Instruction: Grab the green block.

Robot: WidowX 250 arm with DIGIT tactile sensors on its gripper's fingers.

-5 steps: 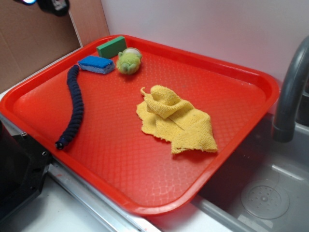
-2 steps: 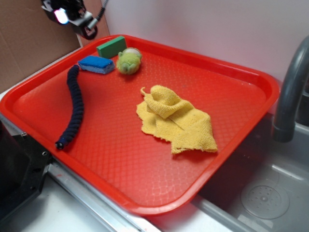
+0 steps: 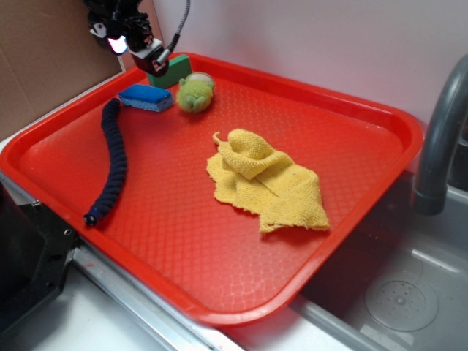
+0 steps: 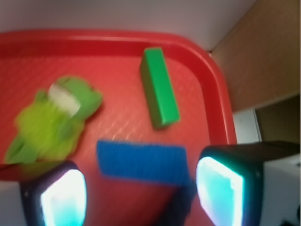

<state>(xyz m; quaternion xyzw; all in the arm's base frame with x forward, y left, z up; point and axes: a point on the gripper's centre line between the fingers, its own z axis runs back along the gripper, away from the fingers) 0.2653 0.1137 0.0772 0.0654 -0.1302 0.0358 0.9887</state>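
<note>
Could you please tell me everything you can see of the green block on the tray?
The green block is a small, flat, solid-green rectangular bar with sharp edges and a smooth, matte look. It stands on its long narrow edge in the far corner of the red tray, close to the raised rim. The blue sponge and the yellow-green plush toy lie near it, and neither appears to touch it. The gripper hovers above, open, its fingers clear of the block.

The tool [image 4: 141, 188] hangs tilted downward, its two fingers [image 4: 221, 188] spread wide apart, gripping nothing.
</note>
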